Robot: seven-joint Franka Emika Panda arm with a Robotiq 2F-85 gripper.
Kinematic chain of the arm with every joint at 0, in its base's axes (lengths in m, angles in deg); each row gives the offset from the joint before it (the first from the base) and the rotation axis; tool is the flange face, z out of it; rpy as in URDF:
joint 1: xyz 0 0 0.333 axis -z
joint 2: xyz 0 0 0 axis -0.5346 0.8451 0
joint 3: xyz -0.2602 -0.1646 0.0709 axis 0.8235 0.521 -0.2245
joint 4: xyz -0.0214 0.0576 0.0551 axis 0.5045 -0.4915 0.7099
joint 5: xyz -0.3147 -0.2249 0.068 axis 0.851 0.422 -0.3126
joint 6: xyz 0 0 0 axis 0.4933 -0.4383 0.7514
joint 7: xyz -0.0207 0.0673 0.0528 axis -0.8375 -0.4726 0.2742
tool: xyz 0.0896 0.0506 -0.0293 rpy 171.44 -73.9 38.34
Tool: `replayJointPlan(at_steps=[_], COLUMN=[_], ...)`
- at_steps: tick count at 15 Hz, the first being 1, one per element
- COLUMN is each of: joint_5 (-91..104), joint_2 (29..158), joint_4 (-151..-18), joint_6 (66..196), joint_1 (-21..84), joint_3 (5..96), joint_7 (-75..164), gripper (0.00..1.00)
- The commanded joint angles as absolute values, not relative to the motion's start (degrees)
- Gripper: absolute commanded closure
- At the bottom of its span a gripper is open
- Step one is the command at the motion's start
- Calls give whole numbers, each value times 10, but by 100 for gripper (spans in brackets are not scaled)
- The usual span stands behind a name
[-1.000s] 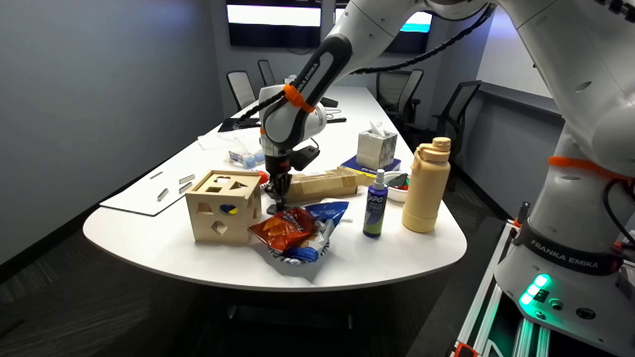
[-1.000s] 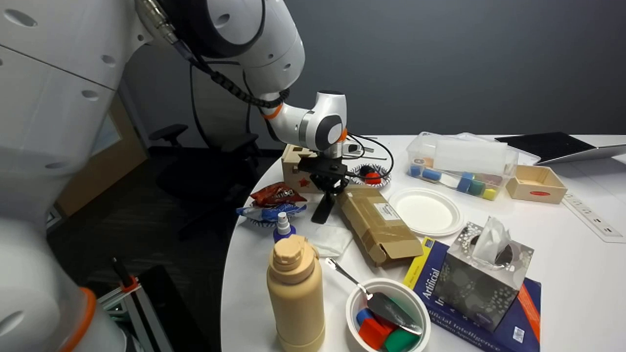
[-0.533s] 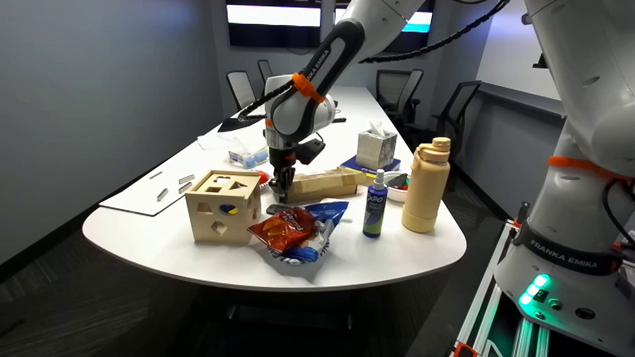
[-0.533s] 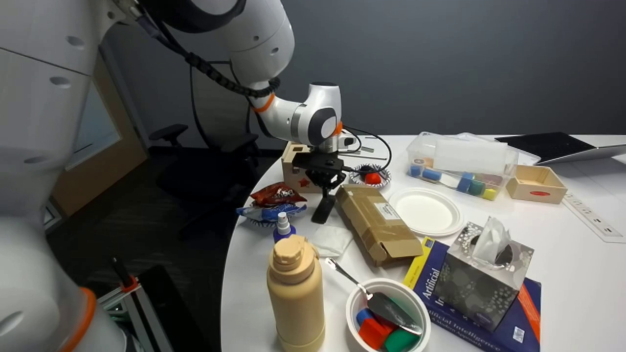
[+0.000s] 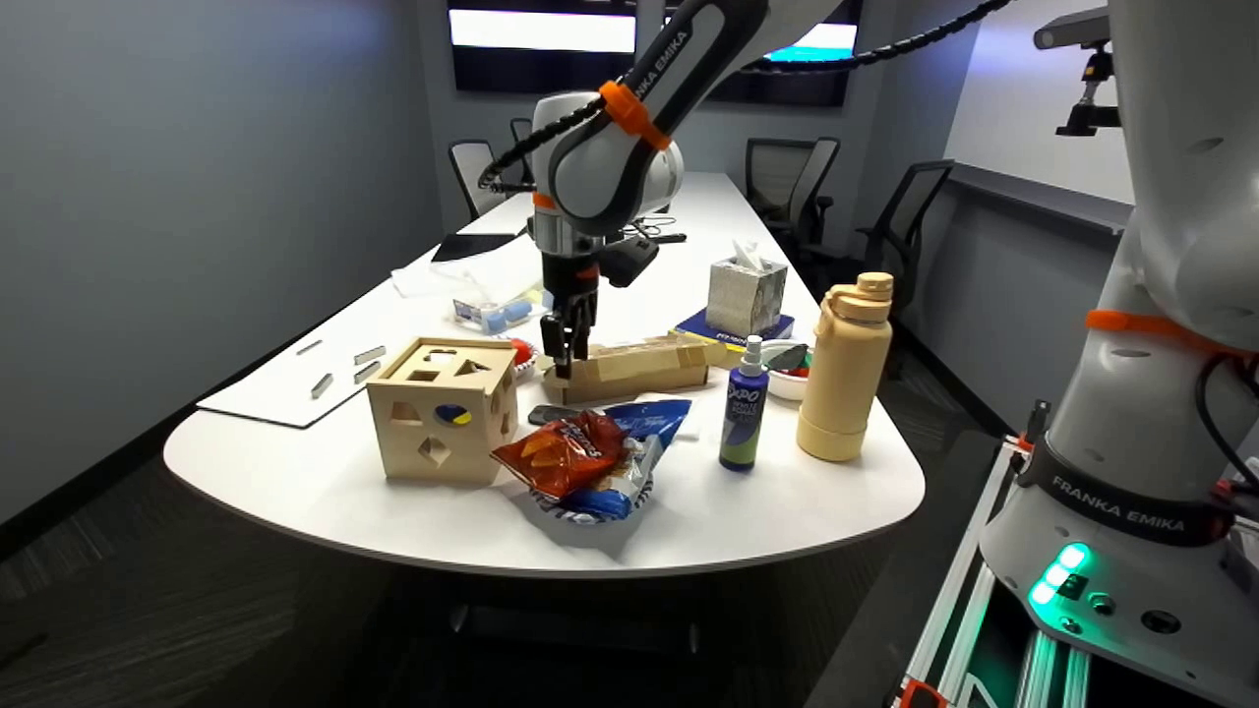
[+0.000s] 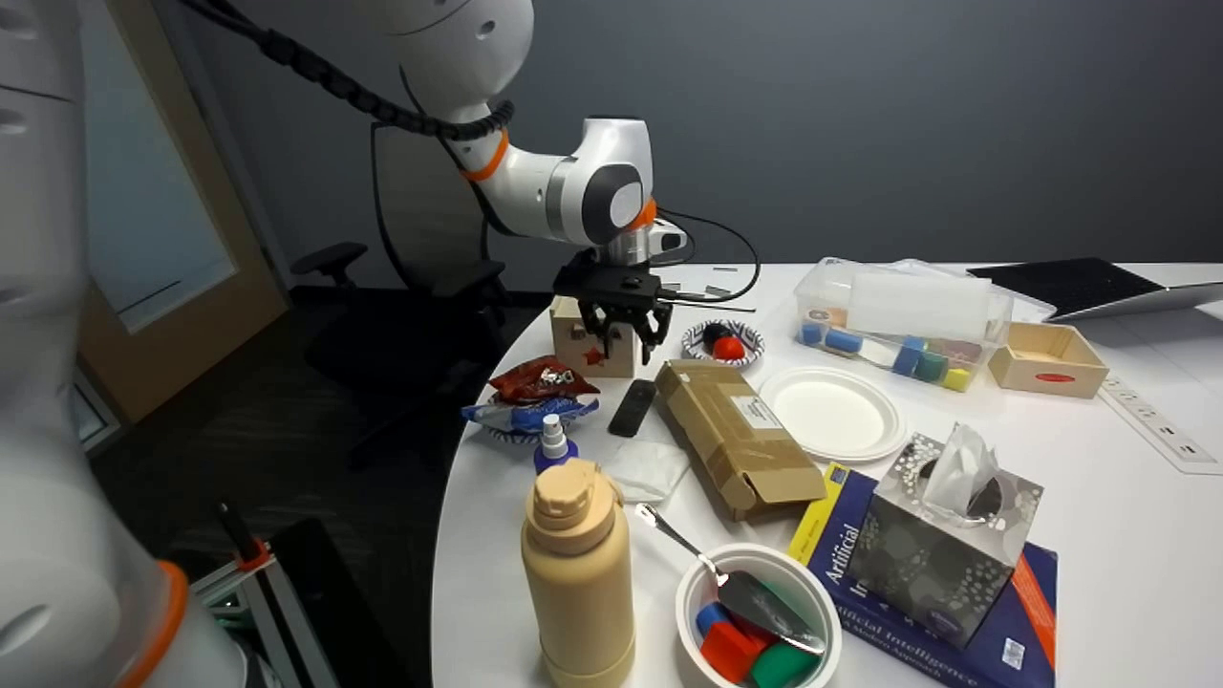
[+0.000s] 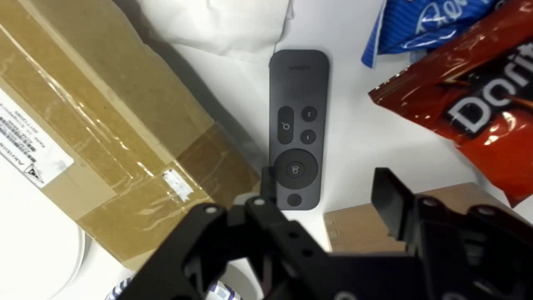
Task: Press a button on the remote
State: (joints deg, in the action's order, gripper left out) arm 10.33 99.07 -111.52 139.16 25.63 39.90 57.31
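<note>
The remote [image 7: 299,85] lies flat on the white table, dark grey with a ring pad and several round buttons facing up. In both exterior views it shows as a dark strip, the remote [image 6: 632,409] resting between the chip bags and the cardboard box. My gripper [image 7: 327,181] is open, its fingers well apart with nothing held between them. It hangs in the air above the remote's ring-pad end, not touching it; in an exterior view a gap shows between the gripper [image 6: 627,357] and the remote. One finger [image 7: 268,183] overlaps the ring pad's edge in the wrist view.
A taped cardboard box [image 7: 137,100] lies close along one side of the remote. Across from it are a red chip bag [image 7: 470,108] and a blue one [image 7: 433,29]. The wooden shape box [image 5: 438,442], spray bottle [image 5: 745,418] and tall tan bottle [image 5: 846,374] stand nearby.
My gripper was shut and down at the remote. It has risen off it and its fingers have spread apart. The remote stays where it was.
</note>
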Motion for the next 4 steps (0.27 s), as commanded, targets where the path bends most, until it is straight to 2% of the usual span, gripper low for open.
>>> replayJointPlan(at_steps=[1,2,4], joint_5=[112,111,111], joint_2=[942,937,931], joint_4=[-1141,-1142,-1142], joint_6=[1362,1356,1346], joint_1=[250,249,247], joint_3=[401,400,401], joint_7=[564,564,559], gripper=[6,1,0])
